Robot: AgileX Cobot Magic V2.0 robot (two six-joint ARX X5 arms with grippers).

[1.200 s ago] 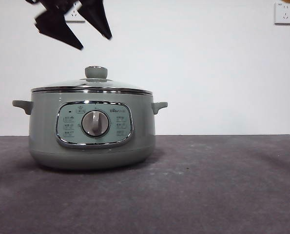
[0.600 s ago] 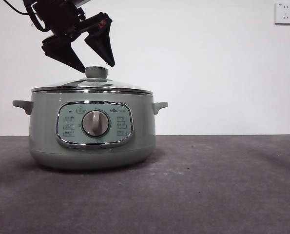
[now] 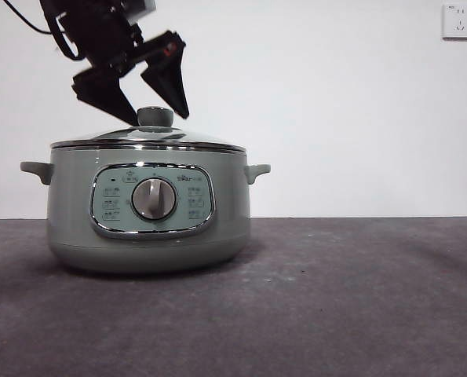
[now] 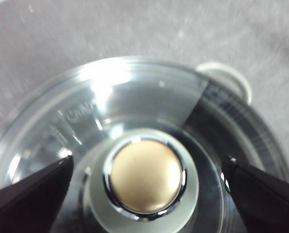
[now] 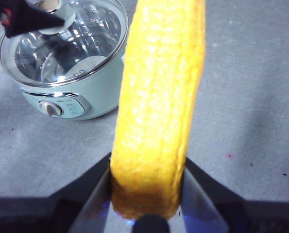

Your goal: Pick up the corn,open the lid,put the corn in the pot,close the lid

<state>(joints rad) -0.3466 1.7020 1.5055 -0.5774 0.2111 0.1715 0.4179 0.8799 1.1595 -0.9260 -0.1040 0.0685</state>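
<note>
Left pincer (image 3: 156,119) above the pot (image 3: 147,208), jaws spread wide, one on each side of the knob (image 3: 155,116) but not touching it. The lid (image 3: 148,140) sits closed on the pot, which stands on the grey desk (image 3: 359,298). In the left wrist view the knob (image 4: 145,177) lies centred between the two dark jaws.

Handling, as judged: the lid is rigid glass with a steel rim, likely fairly heavy for its size, smooth and breakable if dropped. The knob is the only sensible hold; its low, round, shiny-capped form suggests that the jaws should close low on its pale green collar, not on the cap, to avoid slipping.

Appearance: a shallow clear dome with bright reflections, a steel rim and a sage-green knob with a chrome-ringed, golden-toned cap. The pot is pale sage green, with two small side handles, a chrome-framed control panel and a silver dial (image 3: 153,199).

Right pincer (image 5: 146,194), seen only in its own wrist view, is clamped on the base of the corn (image 5: 159,102), a long yellow cob of bumpy, probably firm surface, held high above the desk, well apart from the pot (image 5: 69,73).
</note>
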